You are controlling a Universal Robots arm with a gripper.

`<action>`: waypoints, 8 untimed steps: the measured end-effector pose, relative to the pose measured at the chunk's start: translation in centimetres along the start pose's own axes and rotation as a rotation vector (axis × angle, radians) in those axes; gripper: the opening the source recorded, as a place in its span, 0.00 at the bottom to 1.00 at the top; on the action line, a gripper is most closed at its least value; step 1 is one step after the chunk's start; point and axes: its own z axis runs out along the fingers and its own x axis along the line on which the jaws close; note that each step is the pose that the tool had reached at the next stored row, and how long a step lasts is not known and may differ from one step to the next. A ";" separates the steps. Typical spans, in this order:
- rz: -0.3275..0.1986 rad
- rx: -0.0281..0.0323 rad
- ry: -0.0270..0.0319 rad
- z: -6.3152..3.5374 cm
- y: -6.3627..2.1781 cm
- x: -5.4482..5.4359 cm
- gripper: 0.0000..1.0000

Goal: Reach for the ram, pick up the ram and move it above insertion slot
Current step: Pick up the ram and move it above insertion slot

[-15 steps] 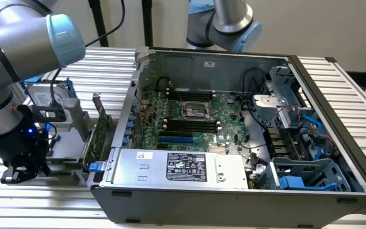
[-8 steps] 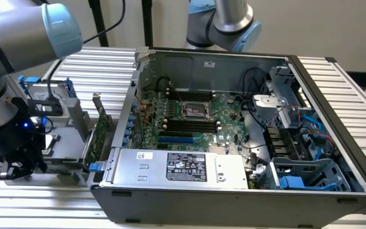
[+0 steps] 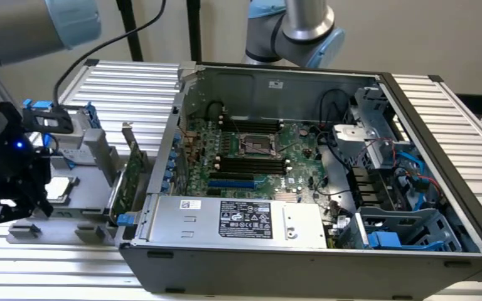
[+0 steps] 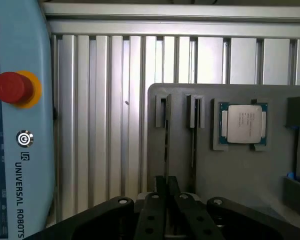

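Closest to us, our claw (image 4: 166, 196) pinches one ram (image 4: 166, 142), which stands on edge in one of two slots (image 4: 195, 112) on the grey tray (image 4: 270, 175). Its length runs straight away from the claw, and one processor (image 4: 242, 124) lies nearby.

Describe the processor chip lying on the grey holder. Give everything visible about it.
The processor chip is a square package with a dull silver metal lid that carries faint printed text, framed by a green board edge. It lies flat, lid up, seated in a shallow recess of the grey holder. Only the holder touches it. In the exterior view it sits outside the open computer case, toward that view's left.
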 end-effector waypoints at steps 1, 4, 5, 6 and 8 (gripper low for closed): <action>0.000 0.0000 -0.0001 -0.45 -0.05 0.0 0.14; 0.000 -0.0001 0.0000 -1.85 -0.24 0.0 0.14; 0.000 0.0000 -0.0001 -2.28 -0.32 0.0 0.14; -0.001 0.0000 -0.0001 -2.74 -0.41 0.0 0.14; -0.001 0.0000 0.0000 -3.69 -0.63 0.0 0.14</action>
